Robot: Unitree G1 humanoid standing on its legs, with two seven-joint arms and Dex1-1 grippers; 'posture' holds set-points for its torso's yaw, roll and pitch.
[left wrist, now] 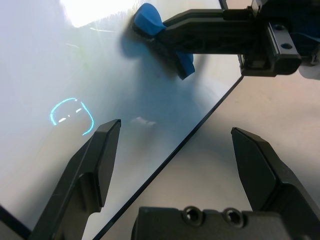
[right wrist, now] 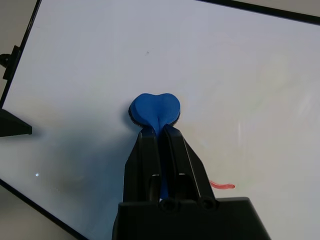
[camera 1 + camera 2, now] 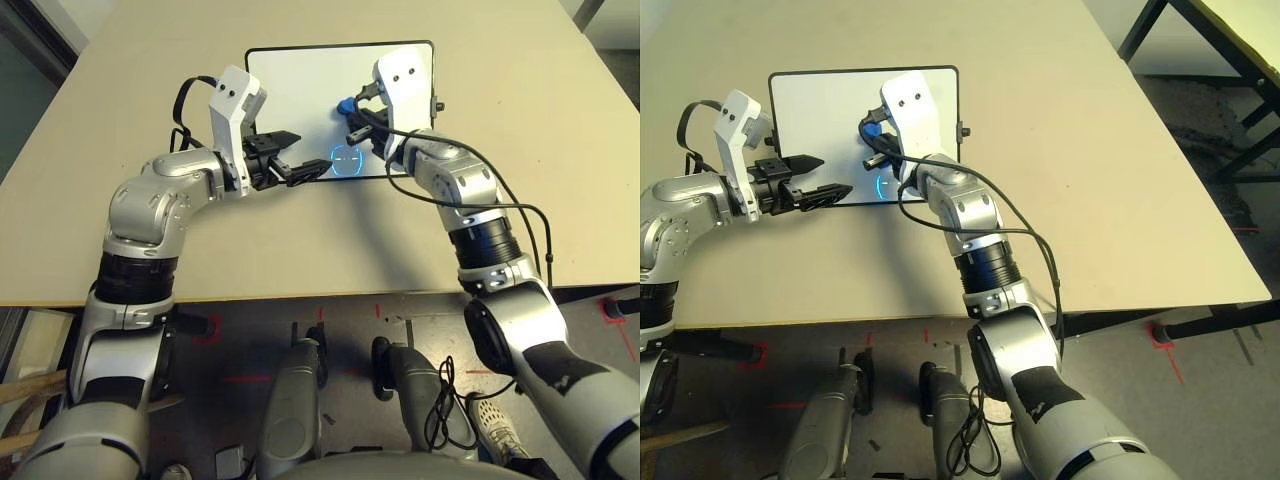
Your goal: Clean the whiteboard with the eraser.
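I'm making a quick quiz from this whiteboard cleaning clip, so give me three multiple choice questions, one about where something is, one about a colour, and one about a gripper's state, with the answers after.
1. Where is the eraser?
A. On the bare table beside the board
B. Over the whiteboard, in the right gripper
C. In the left gripper

2. What colour is the small mark on the board next to the right gripper?
A. Red
B. Green
C. Black

3. How does the left gripper stand?
A. Shut on the eraser
B. Shut on the board's frame
C. Open, holding nothing

Answers:
1. B, the right wrist view shows the blue block pinched between the black fingers above the white surface.
2. A, a short red stroke shows in the right wrist view.
3. C, the left wrist view shows its two fingers spread wide over the board's near edge.
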